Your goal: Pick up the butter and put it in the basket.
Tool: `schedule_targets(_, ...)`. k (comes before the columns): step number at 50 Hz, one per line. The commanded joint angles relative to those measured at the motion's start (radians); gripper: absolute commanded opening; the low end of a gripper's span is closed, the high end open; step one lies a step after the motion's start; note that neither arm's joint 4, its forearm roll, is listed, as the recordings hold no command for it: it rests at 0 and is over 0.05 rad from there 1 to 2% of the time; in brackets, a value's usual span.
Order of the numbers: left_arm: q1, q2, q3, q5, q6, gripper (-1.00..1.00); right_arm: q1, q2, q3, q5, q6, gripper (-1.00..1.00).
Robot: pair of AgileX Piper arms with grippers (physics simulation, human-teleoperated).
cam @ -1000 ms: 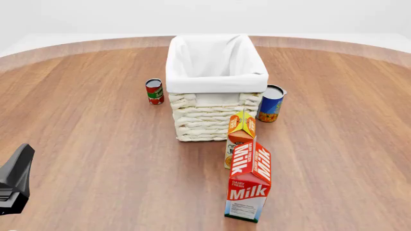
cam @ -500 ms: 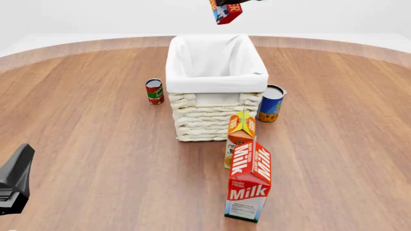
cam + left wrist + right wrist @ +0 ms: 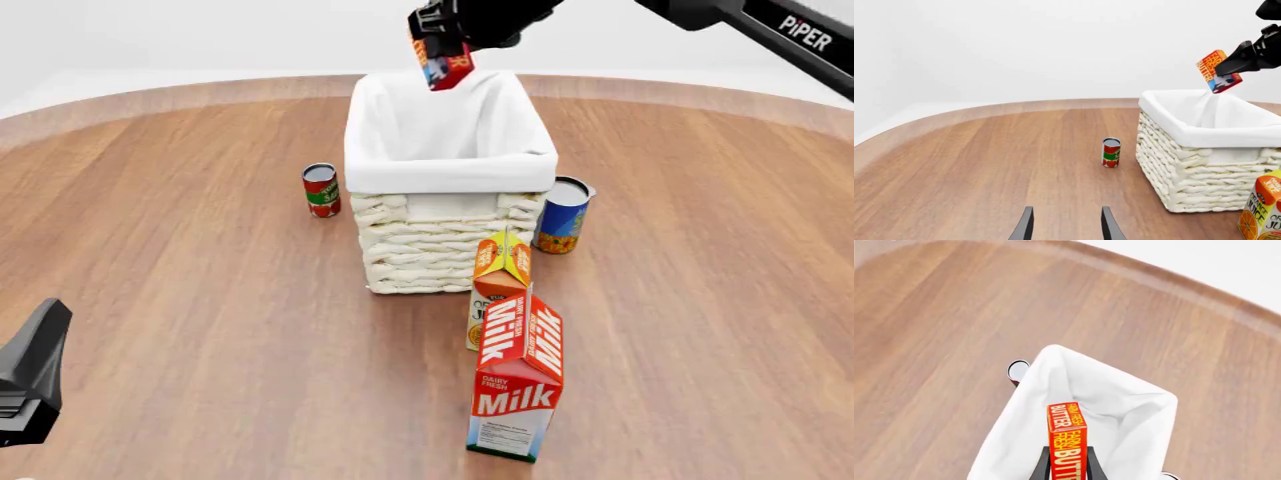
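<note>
Now the right hand (image 3: 447, 45) grips the butter (image 3: 441, 58) above the basket (image 3: 450, 150), ready to lower and release; the left hand (image 3: 1065, 227) sits open.

Right arm: extended from upper right, right gripper (image 3: 445, 40) high, fingers clamped on the butter (image 3: 439, 60). Left gripper (image 3: 1066, 227): low at near-left, fingers parted, holding nothing.

Frame edges crop juice carton (image 3: 1262, 212) and left gripper (image 3: 1065, 227).
</note>
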Motion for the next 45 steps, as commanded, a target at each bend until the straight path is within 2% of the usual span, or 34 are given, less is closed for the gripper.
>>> schedule_targets(1,0.000,0.000,0.000,0.000,0.000,1.00,-0.013,0.034,-0.011,-0.032,0.003,-1.00)
schedule_targets(45,0.000,0.000,0.000,0.000,0.000,1.00,-0.043,0.101,0.070,-0.135,-0.041,-1.00)
